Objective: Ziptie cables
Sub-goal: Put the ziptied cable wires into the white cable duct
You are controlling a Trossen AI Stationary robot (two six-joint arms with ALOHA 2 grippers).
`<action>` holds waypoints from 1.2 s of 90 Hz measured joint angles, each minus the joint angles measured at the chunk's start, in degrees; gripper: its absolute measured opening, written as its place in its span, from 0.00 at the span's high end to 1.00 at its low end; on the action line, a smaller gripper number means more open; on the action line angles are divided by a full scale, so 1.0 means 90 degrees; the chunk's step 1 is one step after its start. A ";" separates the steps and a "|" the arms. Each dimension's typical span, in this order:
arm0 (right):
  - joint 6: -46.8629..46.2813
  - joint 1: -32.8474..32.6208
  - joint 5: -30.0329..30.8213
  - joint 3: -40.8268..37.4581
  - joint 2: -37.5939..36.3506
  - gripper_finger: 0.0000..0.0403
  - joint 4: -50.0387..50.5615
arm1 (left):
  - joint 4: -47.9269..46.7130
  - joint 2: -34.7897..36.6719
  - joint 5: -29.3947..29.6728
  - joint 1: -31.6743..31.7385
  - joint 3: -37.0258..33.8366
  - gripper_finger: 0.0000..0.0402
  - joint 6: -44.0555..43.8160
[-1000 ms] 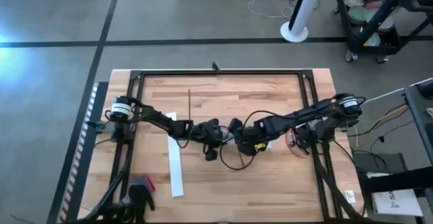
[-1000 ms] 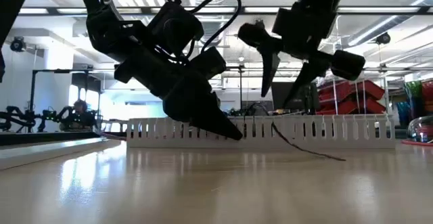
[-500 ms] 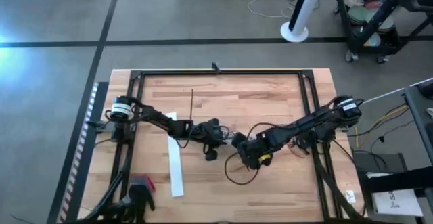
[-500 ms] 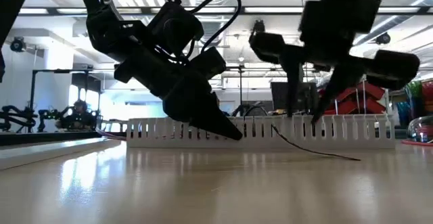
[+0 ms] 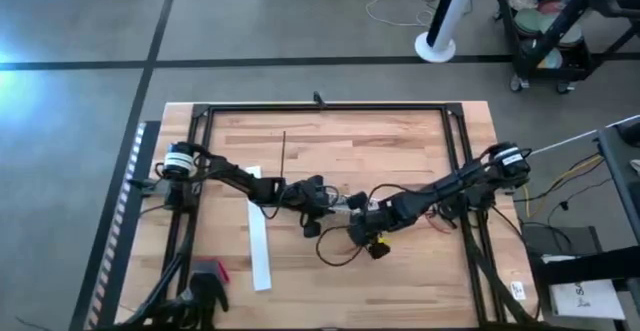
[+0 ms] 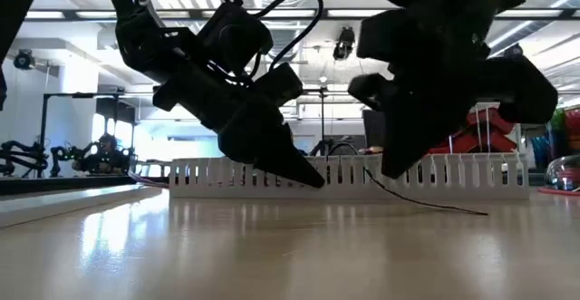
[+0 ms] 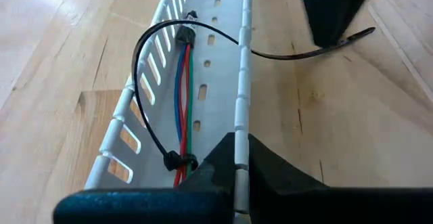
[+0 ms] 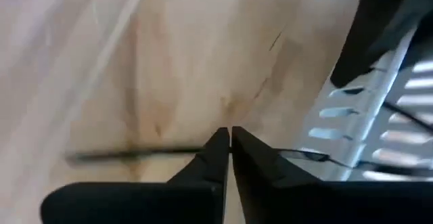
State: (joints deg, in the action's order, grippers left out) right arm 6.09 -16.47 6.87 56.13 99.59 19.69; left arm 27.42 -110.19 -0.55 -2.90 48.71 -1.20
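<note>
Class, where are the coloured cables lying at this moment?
In the left wrist view the cables lie inside the white slotted duct, looped by a black zip tie, just ahead of the left end effector, near the table's middle.

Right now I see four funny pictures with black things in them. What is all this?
The black things are a robot's two arms, working at a wooden table. Each arm ends in a claw with two fingers.

One picture is taken from above the table. One is taken from table height. The other two come from little cameras on the robot's wrists, looking past the fingers.

On the table lies a white slotted tray with red, blue and green wires inside. A black zip tie loops around them, and its long tail sticks out. A flat white strip lies nearby.

The left claw pinches the tray's wall. The right claw is squeezed shut right beside the tie's tail. I cannot tell if it grips it.
</note>
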 joint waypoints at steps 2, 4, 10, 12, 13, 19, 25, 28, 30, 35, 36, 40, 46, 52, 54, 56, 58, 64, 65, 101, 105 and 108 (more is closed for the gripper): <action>-0.0157 -0.0005 -0.0004 -0.0054 0.0005 0.99 0.0053 | 0.0000 0.0000 0.0001 0.0000 0.0000 1.00 0.0000; -0.0281 -0.0017 0.0015 -0.0115 0.0008 1.00 0.0107 | -0.0002 0.0000 0.0002 0.0000 0.0000 1.00 0.0001; -0.0561 -0.0050 0.0032 -0.0230 0.0008 1.00 0.0006 | -0.0002 0.0002 0.0002 0.0000 0.0000 1.00 -0.0001; -0.0629 -0.0071 0.0028 -0.0256 0.0008 1.00 -0.0028 | -0.0002 0.0002 0.0002 0.0000 0.0000 1.00 0.0001; -0.0675 -0.0083 0.0024 -0.0271 0.0006 1.00 -0.0034 | -0.0003 0.0002 0.0001 0.0000 0.0000 1.00 0.0000; -0.0912 -0.0156 -0.0008 -0.0335 0.0003 1.00 0.0034 | -0.0007 0.0002 0.0002 0.0000 0.0000 1.00 0.0000; -0.1018 -0.0238 -0.0160 -0.0337 -0.0004 1.00 0.0039 | -0.0007 0.0002 0.0002 0.0000 0.0000 1.00 -0.0001; -0.1032 -0.0295 -0.0149 -0.0335 -0.0004 1.00 0.0070 | -0.0009 0.0005 0.0002 0.0002 0.0000 1.00 -0.0001; -0.1030 -0.0327 -0.0133 -0.0327 -0.0004 1.00 0.0121 | -0.0016 0.0005 0.0002 0.0000 0.0000 1.00 -0.0001; -0.1069 -0.0382 -0.0095 -0.0238 -0.0033 1.00 0.0413 | -0.0024 0.0007 0.0002 0.0000 0.0000 1.00 -0.0001; -0.1076 -0.0386 -0.0081 -0.0226 -0.0047 1.00 0.0468 | -0.0024 0.0007 0.0002 0.0000 0.0000 1.00 -0.0001; -0.1086 -0.0422 0.0090 -0.0159 -0.0090 1.00 0.0601 | -0.0027 0.0007 0.0003 0.0001 0.0000 1.00 -0.0001; -0.1045 -0.0437 0.0426 -0.0070 -0.0142 1.00 0.0447 | -0.0027 0.0010 0.0002 0.0002 0.0000 1.00 -0.0004; -0.1028 -0.0432 0.0591 -0.0081 -0.0160 1.00 0.0188 | -0.0027 0.0010 0.0002 0.0002 0.0000 1.00 -0.0004; -0.1032 -0.0427 0.0583 -0.0118 -0.0159 1.00 0.0073 | -0.0027 0.0010 0.0002 0.0002 0.0000 1.00 -0.0004; -0.1050 -0.0427 0.0552 -0.0161 -0.0145 1.00 -0.0025 | -0.0026 0.0010 0.0002 0.0002 0.0000 1.00 -0.0004; -0.1073 -0.0429 0.0521 -0.0209 -0.0115 1.00 -0.0123 | -0.0024 0.0010 0.0002 0.0002 0.0000 1.00 -0.0004; -0.1166 -0.0434 0.0408 -0.0318 -0.0022 1.00 -0.0262 | -0.0025 0.0010 0.0003 0.0002 0.0000 1.00 -0.0004; -0.1184 -0.0434 0.0381 -0.0334 -0.0009 1.00 -0.0257 | -0.0025 0.0010 0.0004 0.0002 0.0000 1.00 -0.0004; -0.1782 -0.0629 -0.0741 -0.0416 -0.0093 1.00 0.0548 | -0.0032 0.0015 0.0002 0.0002 0.0000 1.00 -0.0026; -0.1791 -0.0626 -0.0883 -0.0418 -0.0152 1.00 0.0694 | -0.0041 0.0017 0.0002 0.0002 0.0000 1.00 -0.0026; -0.1793 -0.0624 -0.0953 -0.0411 -0.0205 1.00 0.0817 | -0.0043 0.0019 0.0002 0.0005 0.0000 1.00 -0.0028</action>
State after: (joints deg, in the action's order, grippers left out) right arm -10.04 -22.09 -1.71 52.43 97.74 27.04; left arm 27.03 -110.02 -0.54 -2.85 48.71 -1.45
